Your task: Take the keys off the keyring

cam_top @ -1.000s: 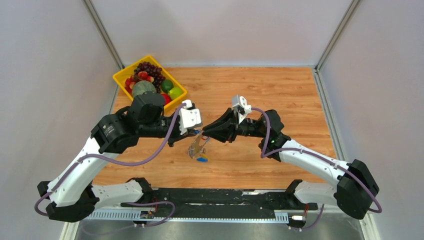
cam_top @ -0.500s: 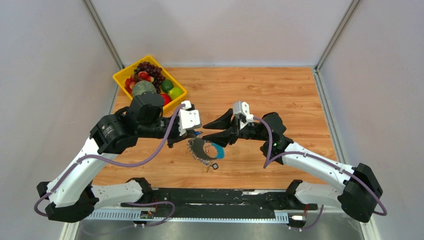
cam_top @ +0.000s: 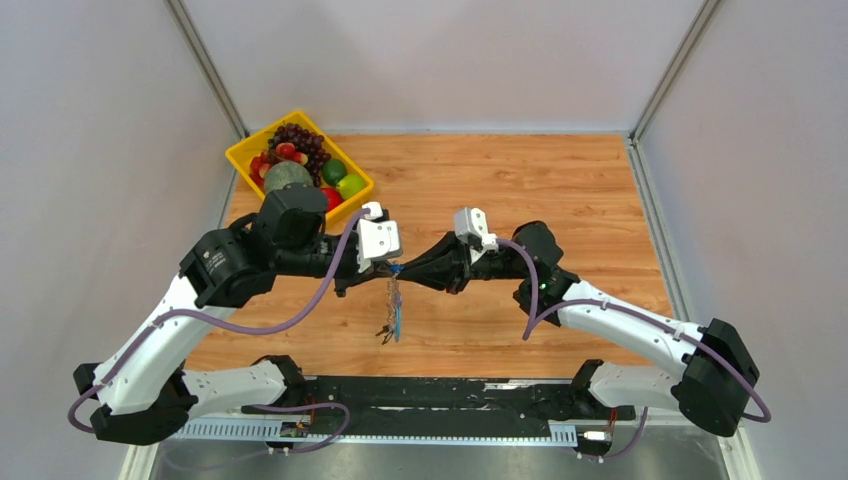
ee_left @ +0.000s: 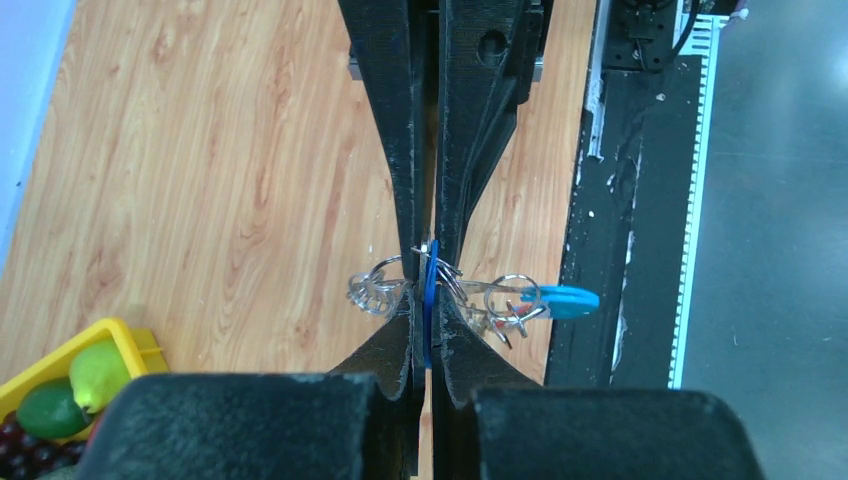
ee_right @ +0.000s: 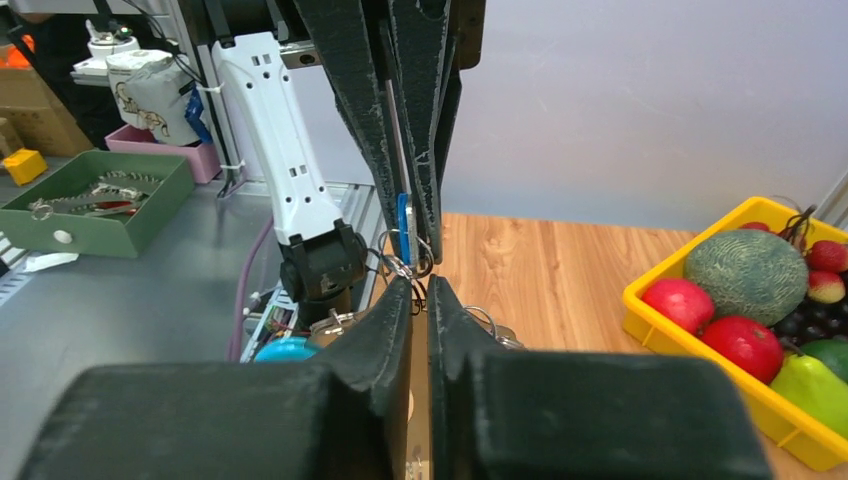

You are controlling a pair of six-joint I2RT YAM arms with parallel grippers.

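The keyring (cam_top: 393, 298) is pinched by the left claw (cam_top: 386, 268) and the right claw (cam_top: 404, 271), tip to tip, and hangs beneath them. The keys (cam_top: 386, 330) are judged attached; none removed.

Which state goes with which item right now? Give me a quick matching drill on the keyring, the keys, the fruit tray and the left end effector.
Things:
1. floppy grey-and-blue keyring
2. tiny silver metal keys
3. yellow plastic fruit tray
4. left end effector

States:
A. at the far left corner of the wooden table
B. shut on the keyring's top
C. hanging in the air, seen edge-on from above
D. dangling at the loop's bottom

Pairs: 1-C, 2-D, 3-A, 4-B.
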